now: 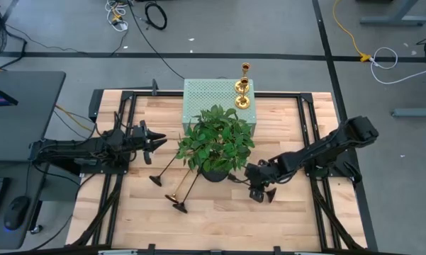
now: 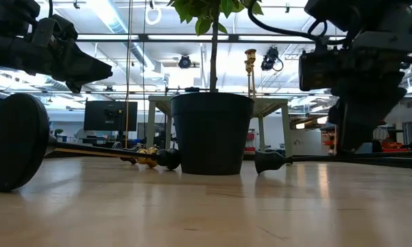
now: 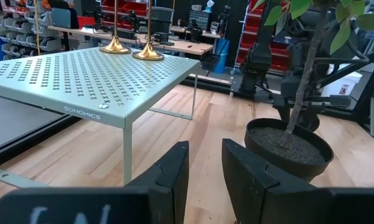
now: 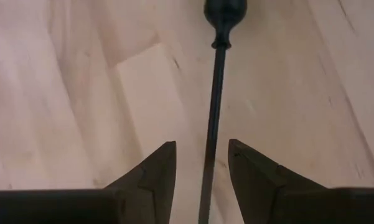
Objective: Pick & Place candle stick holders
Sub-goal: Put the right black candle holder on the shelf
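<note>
A black candle stick holder (image 4: 215, 93) lies on the wooden table just right of the potted plant (image 1: 216, 145), its cup (image 2: 271, 161) toward the pot. My right gripper (image 4: 202, 163) is open and points steeply down, one finger on each side of the thin stem without touching it. Several more holders, black (image 1: 166, 168) and gold (image 1: 184, 185), lie left of the pot near the front. Two gold holders (image 1: 242, 88) stand upright on the pale green perforated box (image 1: 213, 103). My left gripper (image 3: 205, 177) hovers open at the table's left, level and holding nothing.
The plant's black pot (image 2: 212, 134) stands mid-table, its leaves spreading over the box's near edge. A lying holder's large round black base (image 2: 14, 140) fills the low view's left. Bare wood lies along the table's near side (image 1: 220, 227).
</note>
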Robot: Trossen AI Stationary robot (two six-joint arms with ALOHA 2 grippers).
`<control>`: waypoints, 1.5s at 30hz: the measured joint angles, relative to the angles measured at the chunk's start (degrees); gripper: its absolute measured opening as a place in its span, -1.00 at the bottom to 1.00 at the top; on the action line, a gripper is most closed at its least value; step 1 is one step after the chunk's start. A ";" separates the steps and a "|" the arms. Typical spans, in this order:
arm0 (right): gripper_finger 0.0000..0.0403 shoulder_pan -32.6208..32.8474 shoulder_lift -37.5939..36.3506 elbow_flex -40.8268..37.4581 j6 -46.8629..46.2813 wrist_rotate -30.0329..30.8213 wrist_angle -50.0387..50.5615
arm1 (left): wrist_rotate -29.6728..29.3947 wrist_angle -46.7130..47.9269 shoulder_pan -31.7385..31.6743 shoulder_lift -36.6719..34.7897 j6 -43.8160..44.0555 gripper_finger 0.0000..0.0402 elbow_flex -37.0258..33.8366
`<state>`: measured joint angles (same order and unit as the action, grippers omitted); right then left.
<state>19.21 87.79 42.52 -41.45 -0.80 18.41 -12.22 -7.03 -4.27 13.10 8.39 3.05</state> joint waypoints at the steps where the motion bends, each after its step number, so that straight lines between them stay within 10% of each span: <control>1: -0.29 0.24 0.24 0.00 -0.05 0.65 0.01 | -0.01 0.02 0.00 0.02 -0.01 -0.51 0.00; 45: -0.98 0.00 5.18 0.00 6.12 6.90 0.38 | 0.01 0.09 0.00 0.02 -0.08 -0.51 0.00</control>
<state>19.20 92.97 42.52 -35.33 6.10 18.79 -12.21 -6.94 -4.27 13.13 8.32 3.05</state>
